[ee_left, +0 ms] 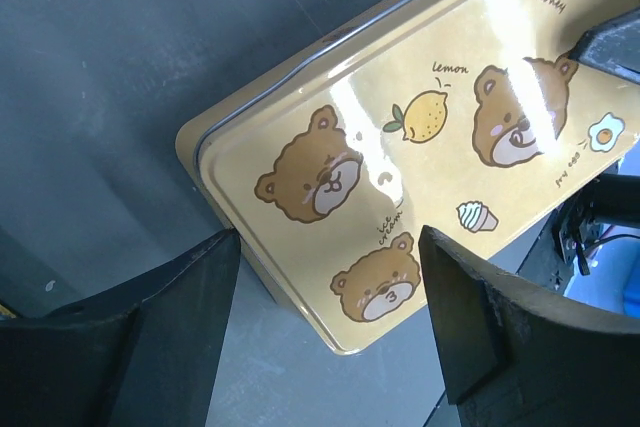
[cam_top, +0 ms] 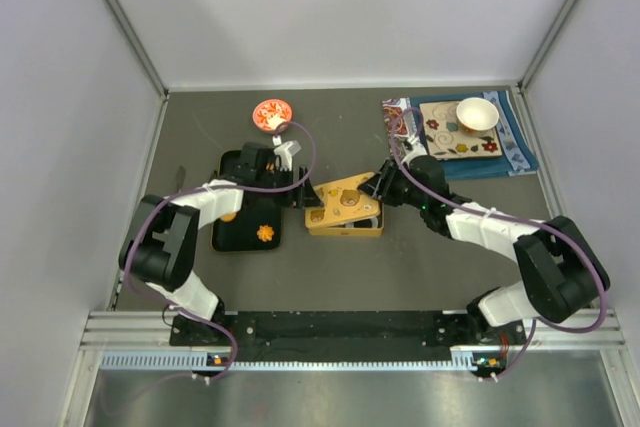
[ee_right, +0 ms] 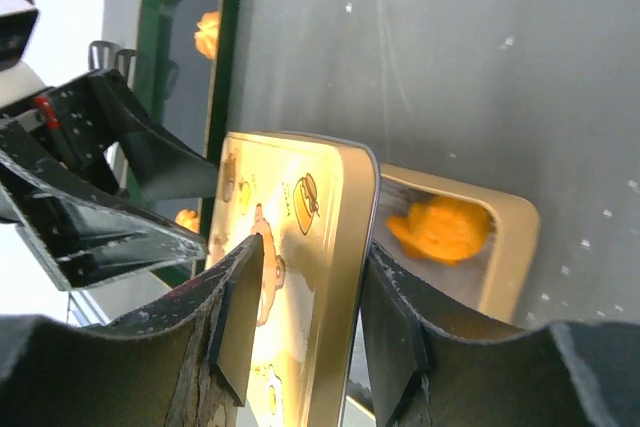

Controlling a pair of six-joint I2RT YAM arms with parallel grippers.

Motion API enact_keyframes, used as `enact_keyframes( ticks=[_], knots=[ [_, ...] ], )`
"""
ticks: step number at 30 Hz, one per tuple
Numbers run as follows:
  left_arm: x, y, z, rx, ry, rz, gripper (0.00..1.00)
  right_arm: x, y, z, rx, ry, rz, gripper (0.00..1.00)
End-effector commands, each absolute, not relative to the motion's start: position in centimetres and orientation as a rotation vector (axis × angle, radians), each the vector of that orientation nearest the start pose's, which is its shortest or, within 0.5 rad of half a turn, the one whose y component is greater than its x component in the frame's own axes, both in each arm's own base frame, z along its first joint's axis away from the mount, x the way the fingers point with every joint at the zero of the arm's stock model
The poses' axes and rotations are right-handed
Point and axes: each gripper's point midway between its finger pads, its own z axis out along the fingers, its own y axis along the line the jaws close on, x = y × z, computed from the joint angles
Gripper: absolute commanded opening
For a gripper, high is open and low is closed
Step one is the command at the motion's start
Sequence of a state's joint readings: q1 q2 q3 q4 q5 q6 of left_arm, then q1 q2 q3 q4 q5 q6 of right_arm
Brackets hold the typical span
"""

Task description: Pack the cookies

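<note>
**Grey table, white-walled booth: tin lid spanned by both arms**

Grey table (cam_top: pixel 400 277), matt, closed in by white walls on three sides, with open floor near the arms.

Item 1, tin (cam_top: pixel 345 228): yellow, at the table's middle. Its long axis runs left to right, one short end toward each arm.

Item 2, lid (cam_top: pixel 343 199): printed with bears, lying askew over the tin, its right end swung toward the far wall. A strip of the tin's inside is uncovered.

Item 3, cookies: one lies inside the tin (ee_right: pixel 440 227). Another lies on the dark tray (cam_top: pixel 240 239) left of the tin, at (cam_top: pixel 265 233). Judged from this, packing is only part done.

Item 4, right gripper (ee_right: pixel 312 252): at the lid's right end, with one finger on either side of the rim. I cannot tell whether it is pinching the rim.

Item 5, left gripper (ee_left: pixel 330 242): at the lid's left end, jaws wide, holding nothing. A lid corner sits in the gap.

Key relation: the lid lies lengthwise between the two grippers and both are equally near. The right alone straddles an edge, so any lift or slide probably falls to it.

Item 6, surroundings: a red bowl (cam_top: pixel 271 113) sits beyond the tray. A blue cloth (cam_top: pixel 520 152) with a white cup (cam_top: pixel 477 113) lies at far right, well apart.
</note>
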State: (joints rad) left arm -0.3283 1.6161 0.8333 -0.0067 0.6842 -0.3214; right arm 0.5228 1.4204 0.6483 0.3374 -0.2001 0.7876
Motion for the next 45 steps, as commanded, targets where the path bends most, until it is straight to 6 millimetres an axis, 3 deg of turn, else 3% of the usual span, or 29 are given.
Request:
enact_keyframes(
  ticks=[1,29,45],
  knots=[
    [31.7,-24.0,9.0,0.391,2.320,-1.153,0.78,32.7,23.4,12.8,0.141,2.092,0.931,0.43],
    [33.8,-24.6,9.0,0.430,2.374,-1.099,0.78,34.1,19.7,11.0,0.106,2.122,0.686,0.44],
    [34.0,-24.5,9.1,0.430,2.377,-1.082,0.77,34.9,20.6,9.6,0.027,2.176,0.703,0.49]
  ],
)
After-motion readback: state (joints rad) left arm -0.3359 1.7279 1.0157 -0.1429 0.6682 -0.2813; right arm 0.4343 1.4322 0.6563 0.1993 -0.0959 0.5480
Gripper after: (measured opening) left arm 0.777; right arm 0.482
